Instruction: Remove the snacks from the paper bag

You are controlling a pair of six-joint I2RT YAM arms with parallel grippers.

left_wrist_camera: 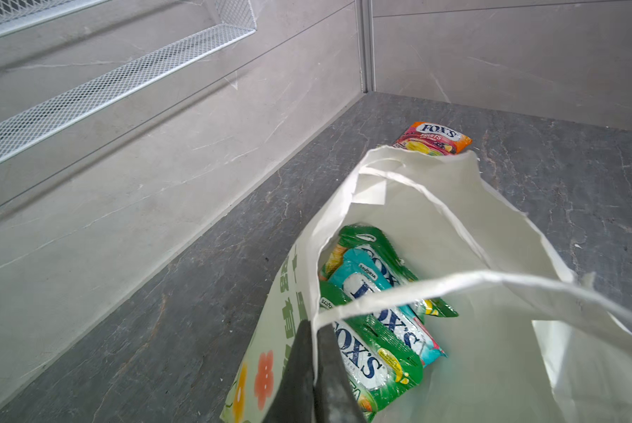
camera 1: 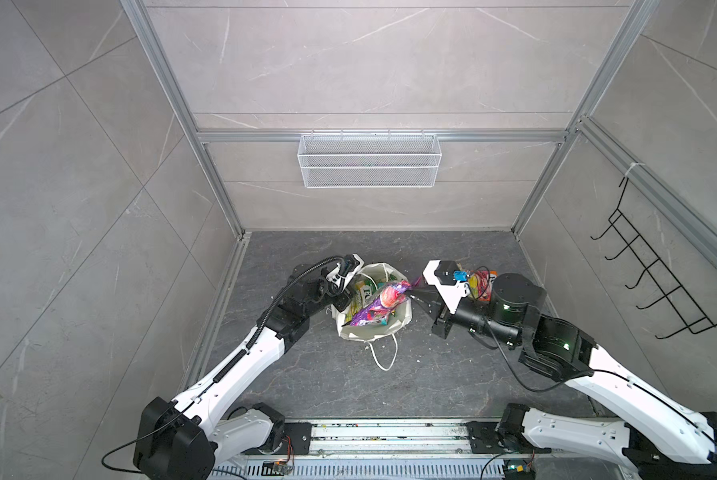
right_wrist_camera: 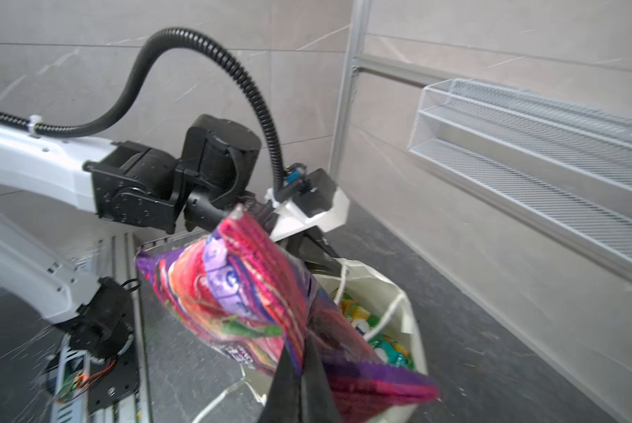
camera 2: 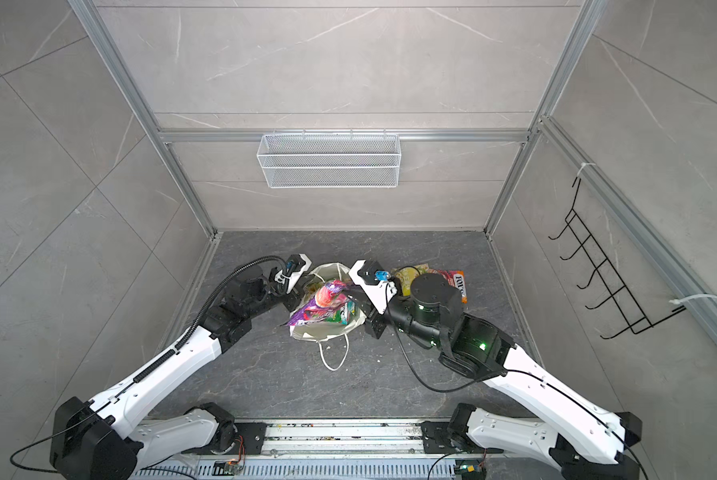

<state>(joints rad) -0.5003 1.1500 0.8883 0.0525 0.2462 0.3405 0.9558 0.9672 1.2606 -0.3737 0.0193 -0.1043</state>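
Paper bag (camera 1: pixel 361 331) sits mid-worktop, my left gripper (left_wrist_camera: pixel 313 329) clamped on its left rim; purple packet (right_wrist_camera: pixel 234 293) slants across the mouth, long axis pointing at my right gripper (right_wrist_camera: pixel 302 351), which pinches its right end; far end maybe inside, blurry.

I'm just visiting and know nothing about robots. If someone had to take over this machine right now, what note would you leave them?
Left end effector: shut on the rim of the paper bag, holding it open on the table.
Right end effector: shut on the purple packet, lifted over the bag's mouth.
Done: the orange-pink packet and a yellow packet lie on the table beyond the bag.
Left: set the purple packet down, then take out the green packets and the teal packet inside the bag.
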